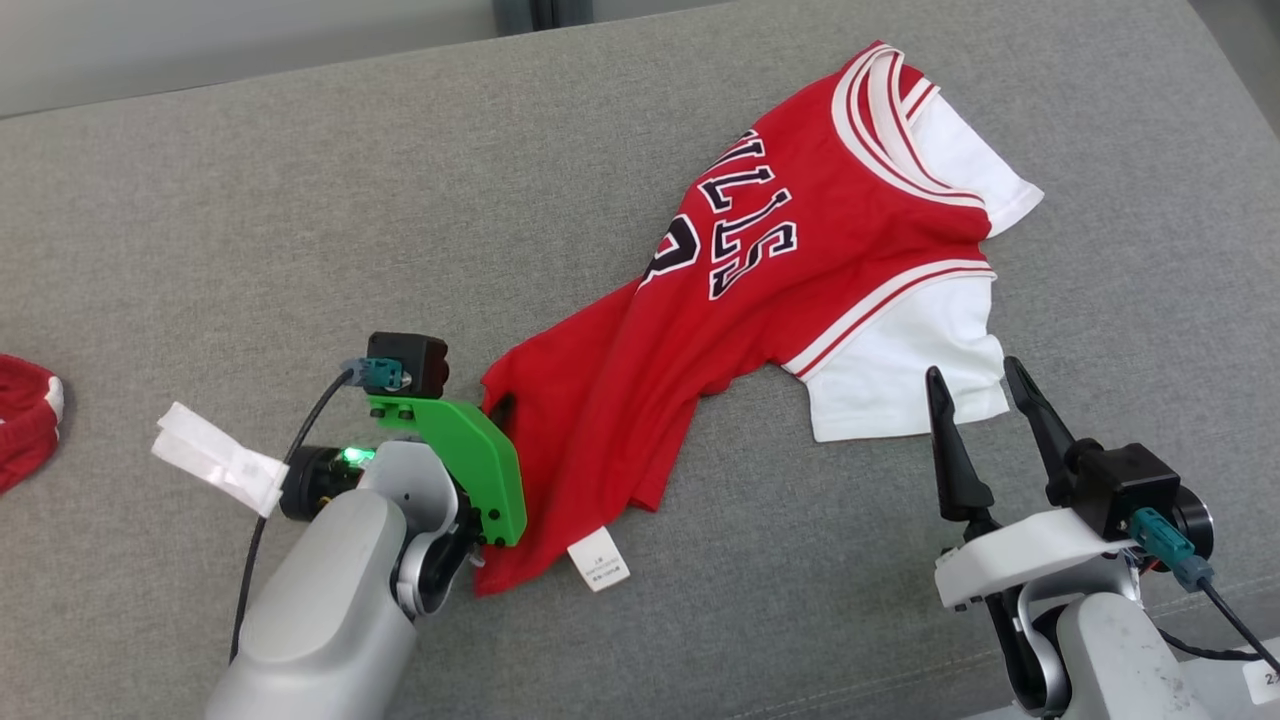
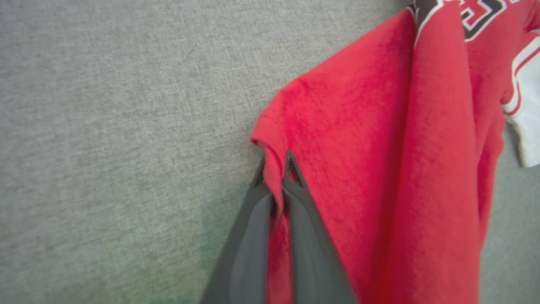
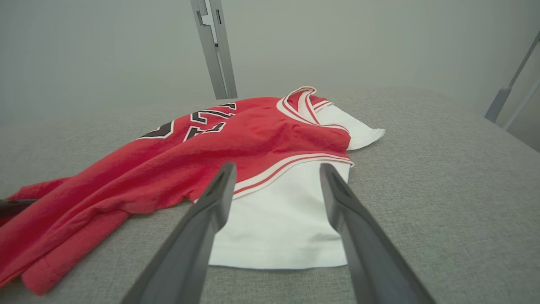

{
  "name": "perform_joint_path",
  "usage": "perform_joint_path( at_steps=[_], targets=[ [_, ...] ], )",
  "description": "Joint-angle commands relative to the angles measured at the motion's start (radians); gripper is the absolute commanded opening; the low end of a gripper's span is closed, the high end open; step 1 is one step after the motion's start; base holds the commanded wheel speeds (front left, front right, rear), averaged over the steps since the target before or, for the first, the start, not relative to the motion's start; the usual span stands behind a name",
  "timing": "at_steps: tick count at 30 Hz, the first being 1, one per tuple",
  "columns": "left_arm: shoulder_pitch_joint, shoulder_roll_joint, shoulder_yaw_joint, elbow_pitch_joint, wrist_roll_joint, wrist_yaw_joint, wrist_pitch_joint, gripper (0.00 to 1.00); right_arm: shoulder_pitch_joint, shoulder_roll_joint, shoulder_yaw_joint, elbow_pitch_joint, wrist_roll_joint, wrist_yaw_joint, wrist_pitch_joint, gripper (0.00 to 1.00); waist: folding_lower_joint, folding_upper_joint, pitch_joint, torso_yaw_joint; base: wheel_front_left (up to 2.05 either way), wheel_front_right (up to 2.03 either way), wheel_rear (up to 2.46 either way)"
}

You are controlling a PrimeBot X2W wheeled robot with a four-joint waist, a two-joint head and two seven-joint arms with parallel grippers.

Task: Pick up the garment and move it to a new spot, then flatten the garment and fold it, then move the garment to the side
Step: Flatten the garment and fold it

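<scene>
The garment [image 1: 760,290] is a red jersey with white sleeves and black lettering, lying crumpled and skewed across the grey cushion. My left gripper [image 2: 275,166] is shut on a pinched fold of the red hem [image 2: 270,139] at the garment's lower-left corner; in the head view its fingers are hidden behind the green bracket [image 1: 470,460]. My right gripper [image 1: 983,385] stands open just in front of the near white sleeve [image 1: 900,370], its fingers [image 3: 219,190] apart and above the sleeve's edge [image 3: 278,228], touching nothing.
A white care label [image 1: 598,560] sticks out from the hem. Another red item [image 1: 25,420] lies at the cushion's left edge. White tape tags [image 1: 215,455] hang off my left wrist. Grey cushion [image 1: 300,220] spreads wide at upper left.
</scene>
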Motion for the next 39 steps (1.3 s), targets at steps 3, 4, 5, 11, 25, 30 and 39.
perform_joint_path(
  at_steps=[3,4,5,11,25,30,39],
  targets=[
    [-0.051,0.009,0.014,0.000,0.029,-0.001,-0.101,0.00,-0.016,-0.002,0.000,0.000,0.001,-0.001,-0.006,1.00,0.0000,0.0000,0.006,0.009,0.00,0.00,0.00],
    [-0.062,0.016,0.019,-0.002,0.044,0.005,-0.144,0.00,-0.017,-0.002,-0.001,0.002,-0.001,-0.001,-0.007,1.00,0.0000,0.0000,0.008,0.012,0.00,0.00,0.00],
    [-0.069,0.021,0.021,-0.001,0.058,0.008,-0.177,0.00,-0.017,-0.002,-0.001,0.005,-0.002,-0.001,-0.007,1.00,0.0000,0.0000,0.009,0.013,0.00,0.00,0.00],
    [-0.128,0.052,0.053,0.035,0.106,0.038,-0.350,0.00,-0.024,-0.002,0.003,0.009,-0.007,-0.001,-0.010,1.00,0.0000,0.0000,0.011,0.021,0.00,0.00,0.00],
    [-0.136,0.032,0.086,0.221,0.081,0.019,-0.507,1.00,-0.017,-0.002,-0.003,0.013,-0.019,-0.001,0.008,1.00,0.0000,0.0000,-0.015,0.043,0.00,0.00,0.00],
    [-0.065,0.025,0.120,0.163,0.076,-0.009,-0.555,1.00,-0.004,-0.002,-0.026,0.002,-0.029,-0.001,0.017,1.00,0.0000,0.0000,-0.054,0.069,0.00,0.00,0.00],
    [0.223,-0.004,0.306,-0.264,0.228,-0.051,-0.555,1.00,0.006,-0.002,-0.081,-0.009,-0.040,-0.001,0.042,1.00,0.0000,0.0000,-0.139,0.122,0.00,0.00,0.00]
  ],
)
